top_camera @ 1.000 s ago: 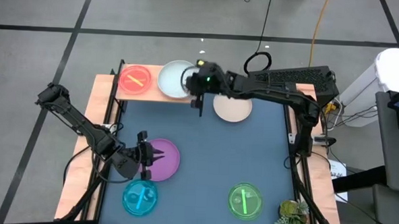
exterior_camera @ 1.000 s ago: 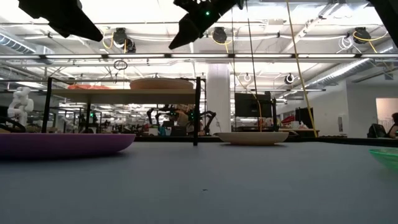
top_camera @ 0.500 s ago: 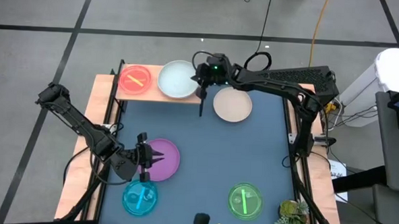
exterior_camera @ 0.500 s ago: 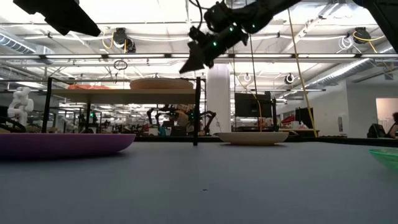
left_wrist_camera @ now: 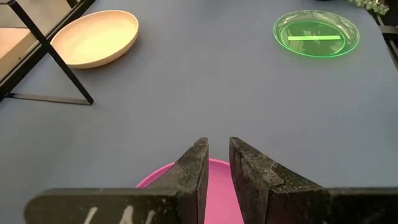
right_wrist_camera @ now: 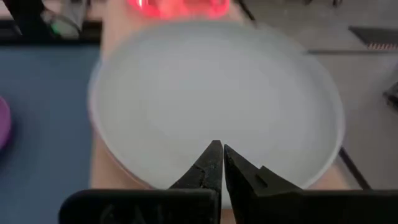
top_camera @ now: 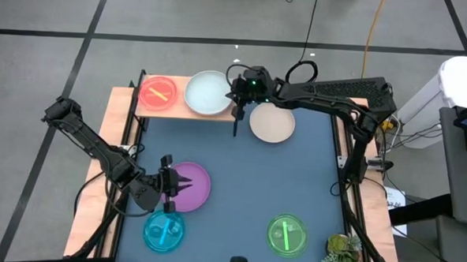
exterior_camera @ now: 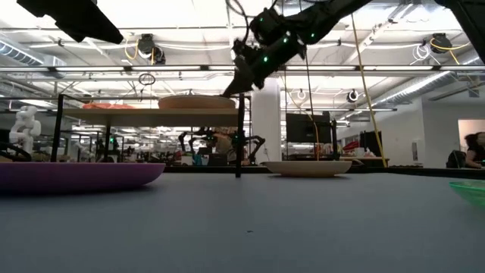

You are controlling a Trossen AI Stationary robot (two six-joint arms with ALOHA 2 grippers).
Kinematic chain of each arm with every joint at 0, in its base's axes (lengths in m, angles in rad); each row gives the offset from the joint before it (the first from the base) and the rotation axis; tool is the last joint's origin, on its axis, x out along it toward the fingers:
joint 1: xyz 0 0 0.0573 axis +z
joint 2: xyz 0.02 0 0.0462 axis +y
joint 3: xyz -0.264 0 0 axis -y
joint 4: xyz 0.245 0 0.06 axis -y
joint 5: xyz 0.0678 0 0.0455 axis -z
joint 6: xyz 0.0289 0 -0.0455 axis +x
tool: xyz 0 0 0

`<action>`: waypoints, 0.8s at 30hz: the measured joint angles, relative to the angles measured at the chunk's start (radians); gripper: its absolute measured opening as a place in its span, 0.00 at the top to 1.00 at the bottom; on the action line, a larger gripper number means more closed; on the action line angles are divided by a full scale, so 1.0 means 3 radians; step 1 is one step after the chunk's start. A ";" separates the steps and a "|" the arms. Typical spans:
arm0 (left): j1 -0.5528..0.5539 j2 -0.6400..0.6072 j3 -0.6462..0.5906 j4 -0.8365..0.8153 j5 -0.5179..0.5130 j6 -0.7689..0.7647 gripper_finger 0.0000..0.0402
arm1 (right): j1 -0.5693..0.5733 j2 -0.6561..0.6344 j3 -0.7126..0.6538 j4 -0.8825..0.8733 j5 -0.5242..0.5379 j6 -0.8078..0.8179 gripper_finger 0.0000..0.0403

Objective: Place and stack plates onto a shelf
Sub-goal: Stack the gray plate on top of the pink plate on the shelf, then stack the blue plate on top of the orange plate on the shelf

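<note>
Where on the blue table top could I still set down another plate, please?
The widest bare stretch is the middle of the table, between the cream plate, purple plate and green plate. The shelf is full: red plate, white plate. The near-left corner is crowded by the cyan plate.

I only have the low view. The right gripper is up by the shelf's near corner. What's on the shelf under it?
Observer: A pale white plate; the right gripper hangs over its rim, fingers shut and empty.
Operator: Anything else on the shelf?
Observer: A small red translucent plate, beside the white one, toward the left arm's side.
Operator: Where is the left gripper?
Observer: The left gripper is high over the purple plate, at its edge, fingers slightly apart.
</note>
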 joint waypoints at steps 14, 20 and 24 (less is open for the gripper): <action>-0.0136 0.0000 0.0001 -0.0045 0.0107 -0.0108 0.82 | 0.1025 -0.1283 -0.0736 -0.0700 0.0036 0.0411 1.00; -0.0278 0.0000 0.0001 -0.0038 0.0491 -0.0269 0.82 | 0.1699 -0.1996 -0.1710 -0.0201 0.0459 0.0837 1.00; -0.0410 0.0060 0.0003 -0.0053 0.0794 -0.0512 0.82 | 0.2106 -0.2265 -0.2283 0.0180 0.0740 0.1048 1.00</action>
